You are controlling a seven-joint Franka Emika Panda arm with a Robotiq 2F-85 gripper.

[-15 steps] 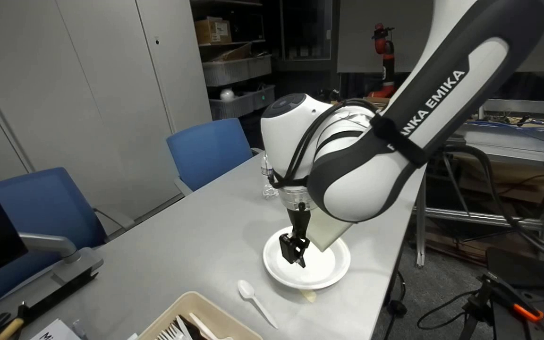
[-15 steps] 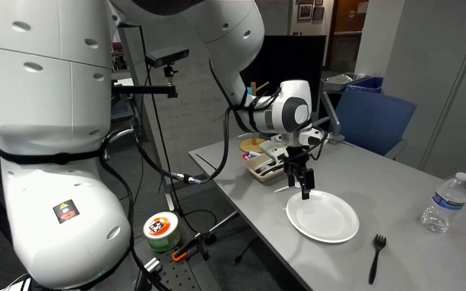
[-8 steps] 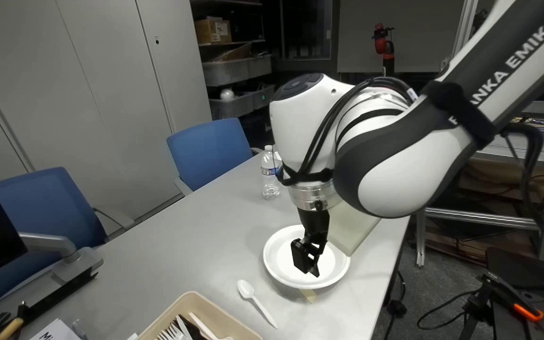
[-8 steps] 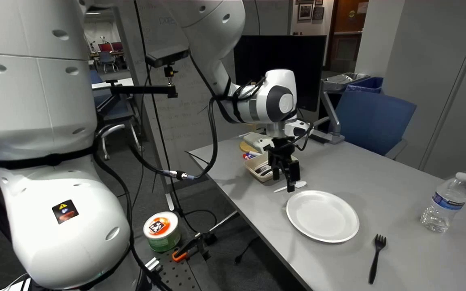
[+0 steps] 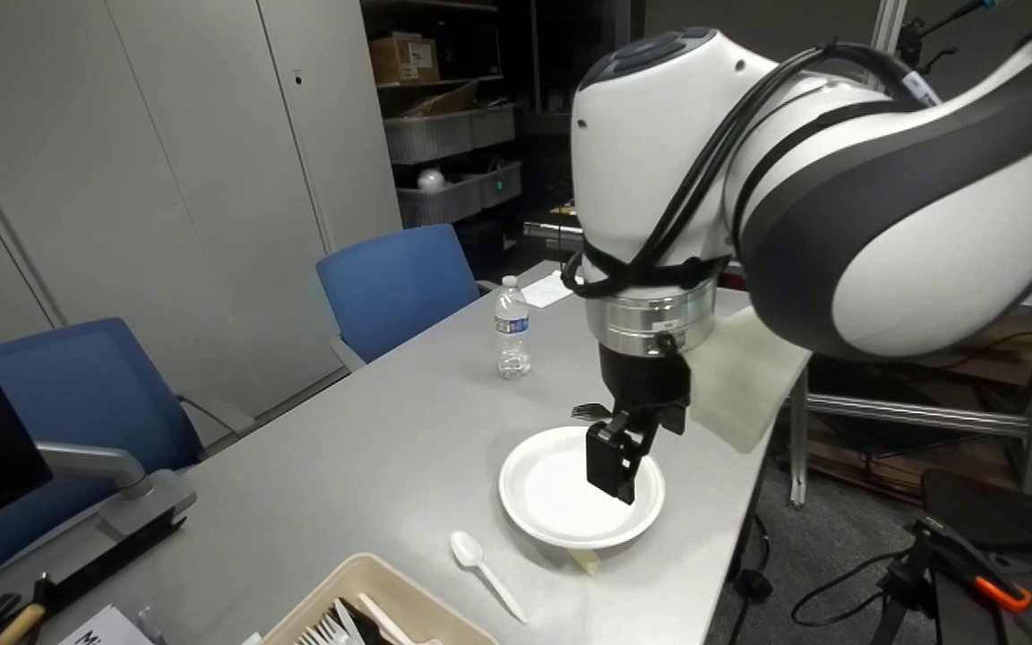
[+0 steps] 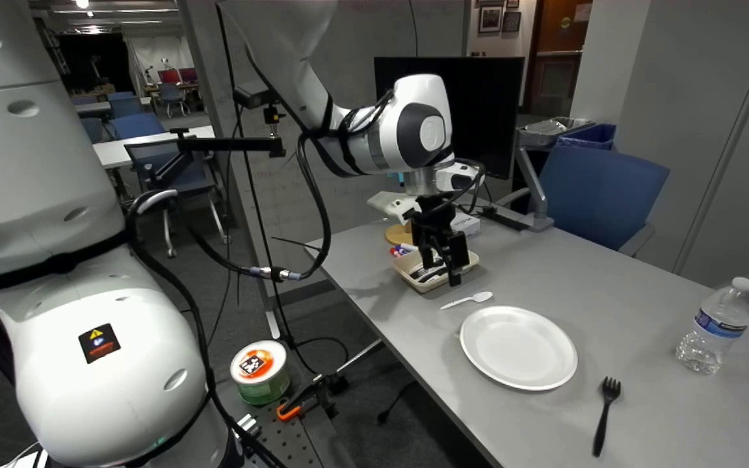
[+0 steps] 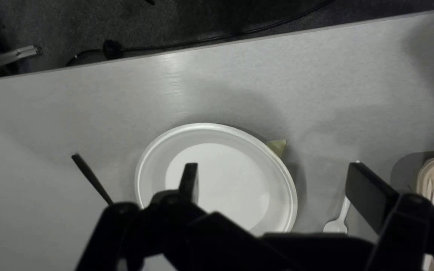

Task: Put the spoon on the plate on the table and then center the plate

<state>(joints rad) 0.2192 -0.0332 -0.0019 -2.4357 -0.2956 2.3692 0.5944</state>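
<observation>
The white spoon lies on the light grey table between the round white plate and the cutlery tray; it also shows in an exterior view. In the wrist view the spoon is partly hidden by a finger and the gripper body. The plate is empty and flat on the table. My gripper is open and empty, pointing down above the table. In the wrist view one finger overlaps the plate and the other overlaps the spoon's handle. It also shows in both exterior views.
A beige tray with plastic cutlery stands beside the spoon. A black fork lies past the plate, and a water bottle stands farther along. Yellow tape shows at the plate's rim. A monitor stands behind the tray.
My gripper has risen and moved from above the plate's edge toward the spoon and tray. It stays open. The spoon, plate and fork have not moved.
</observation>
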